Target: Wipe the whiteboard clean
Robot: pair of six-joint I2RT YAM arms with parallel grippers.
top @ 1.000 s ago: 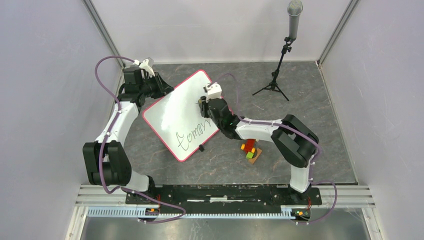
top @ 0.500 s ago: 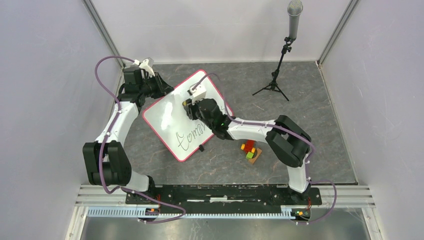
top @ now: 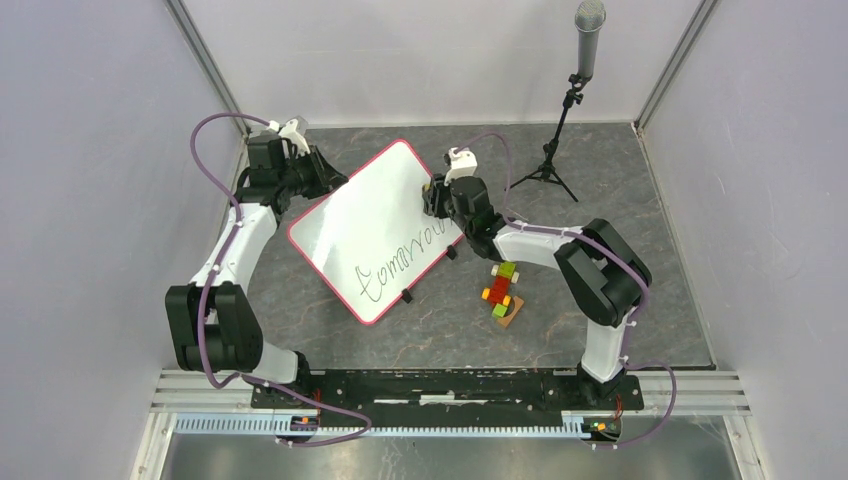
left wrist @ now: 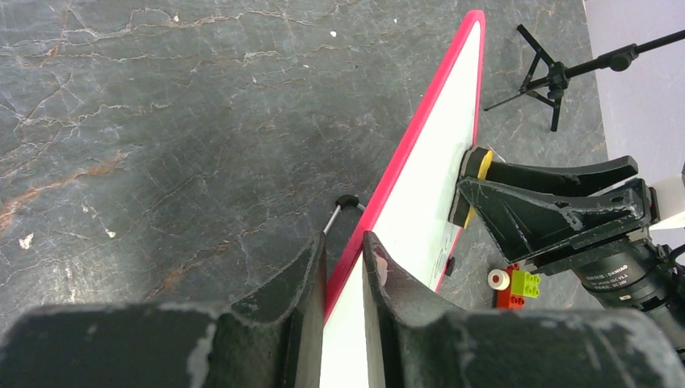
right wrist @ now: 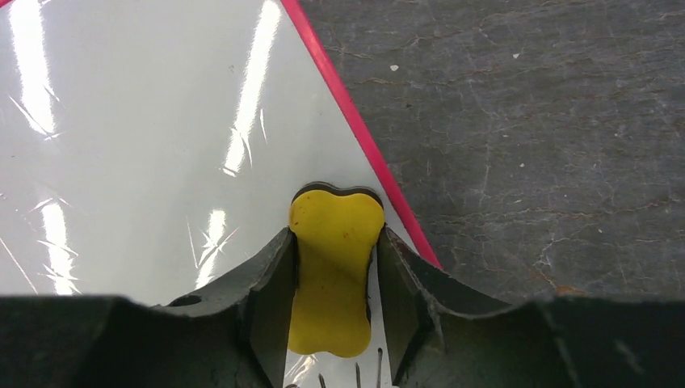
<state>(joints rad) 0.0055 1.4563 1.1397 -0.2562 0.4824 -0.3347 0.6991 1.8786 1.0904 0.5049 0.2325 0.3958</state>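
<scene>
Whiteboard [top: 370, 235] mid-table [top: 600, 180], tilted; 10 o'clock rim pinched by left tool [left wrist: 343, 245]. Right tool [right wrist: 333, 240] clamped on yellow eraser [right wrist: 334, 283], flat against board near 2 o'clock rim. Black writing [top: 405, 262] along 5 o'clock edge. Toy blocks [top: 500, 290] at 4 o'clock.
</scene>
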